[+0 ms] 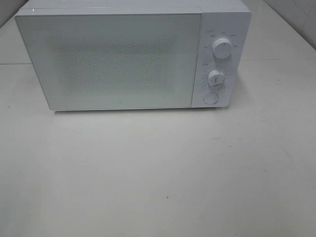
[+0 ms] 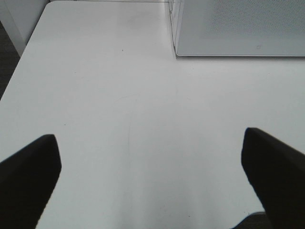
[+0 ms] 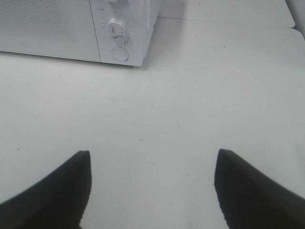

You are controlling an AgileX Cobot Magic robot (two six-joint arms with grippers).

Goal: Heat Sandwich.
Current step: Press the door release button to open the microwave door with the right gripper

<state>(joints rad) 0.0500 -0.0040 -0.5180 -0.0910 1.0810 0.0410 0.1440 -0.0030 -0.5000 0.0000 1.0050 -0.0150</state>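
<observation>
A white microwave (image 1: 131, 54) stands at the back of the white table (image 1: 158, 173) with its door (image 1: 108, 61) shut. Two white dials (image 1: 222, 49) and a round button (image 1: 211, 98) sit on its right panel. The sandwich is not in view in any frame. My left gripper (image 2: 150, 171) is open and empty, above bare table in front of the microwave's left corner (image 2: 238, 28). My right gripper (image 3: 152, 183) is open and empty, above bare table in front of the microwave's control panel (image 3: 119, 36). Neither gripper shows in the exterior high view.
The table's left edge (image 2: 21, 62) drops off to a dark floor in the left wrist view. A seam in the table top (image 3: 224, 21) runs behind the microwave's right side in the right wrist view.
</observation>
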